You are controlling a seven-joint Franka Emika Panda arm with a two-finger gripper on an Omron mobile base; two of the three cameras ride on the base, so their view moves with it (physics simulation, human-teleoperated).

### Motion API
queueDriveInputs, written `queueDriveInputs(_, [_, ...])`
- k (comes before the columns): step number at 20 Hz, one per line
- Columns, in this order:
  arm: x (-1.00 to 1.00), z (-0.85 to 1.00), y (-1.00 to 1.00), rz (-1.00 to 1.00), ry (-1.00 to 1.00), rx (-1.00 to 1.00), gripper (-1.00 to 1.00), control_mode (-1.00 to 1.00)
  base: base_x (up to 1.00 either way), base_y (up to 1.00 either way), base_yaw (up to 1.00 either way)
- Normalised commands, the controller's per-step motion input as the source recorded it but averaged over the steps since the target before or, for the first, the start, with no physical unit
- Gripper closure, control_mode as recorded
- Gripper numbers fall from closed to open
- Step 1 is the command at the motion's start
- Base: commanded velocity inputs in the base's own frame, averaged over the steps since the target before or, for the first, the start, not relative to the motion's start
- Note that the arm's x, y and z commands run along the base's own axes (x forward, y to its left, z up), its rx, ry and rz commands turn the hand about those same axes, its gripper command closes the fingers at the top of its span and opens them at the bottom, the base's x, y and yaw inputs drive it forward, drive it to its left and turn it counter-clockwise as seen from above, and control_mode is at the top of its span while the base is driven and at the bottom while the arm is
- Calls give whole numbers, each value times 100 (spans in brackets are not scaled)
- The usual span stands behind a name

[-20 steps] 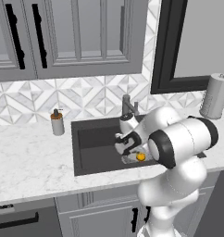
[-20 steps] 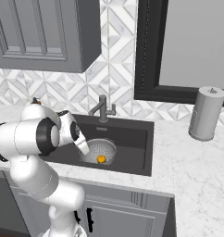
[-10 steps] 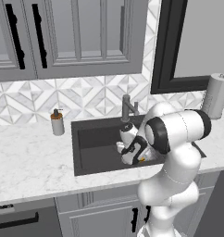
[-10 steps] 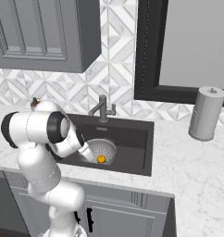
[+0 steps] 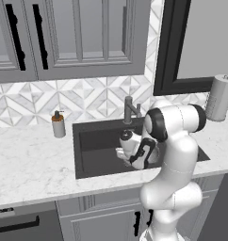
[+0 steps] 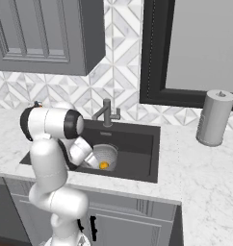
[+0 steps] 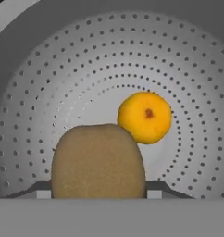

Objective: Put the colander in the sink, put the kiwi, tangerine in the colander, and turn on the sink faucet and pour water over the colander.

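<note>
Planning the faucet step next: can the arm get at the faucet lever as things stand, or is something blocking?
Probably yes, but not yet: the end effector is shut on the kiwi over the colander, beside the tangerine. The sink faucet stands free just behind it.

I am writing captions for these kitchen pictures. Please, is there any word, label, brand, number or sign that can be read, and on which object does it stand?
No readable text in any view.
The soap dispenser, paper towel roll, sink faucet, cabinets and counter carry no label or print.
The colander, kiwi and tangerine are also unmarked.
</note>
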Motion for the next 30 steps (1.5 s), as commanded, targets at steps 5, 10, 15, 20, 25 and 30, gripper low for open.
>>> queueDriveInputs(5, [7,-3,-17,6,-11,0,-100,-100,0,0,0])
queueDriveInputs(10, [1,-3,-27,5,-11,0,-100,-100,0,0,0])
queueDriveInputs(15, [5,0,-18,6,-11,0,-100,-100,0,0,0])
queueDriveInputs(20, [0,50,5,2,-9,0,-100,-100,0,0,0])
queueDriveInputs(25, [2,100,48,0,-1,0,-100,-100,0,0,0])
queueDriveInputs(30, [35,100,52,0,16,0,-100,-100,0,0,0])
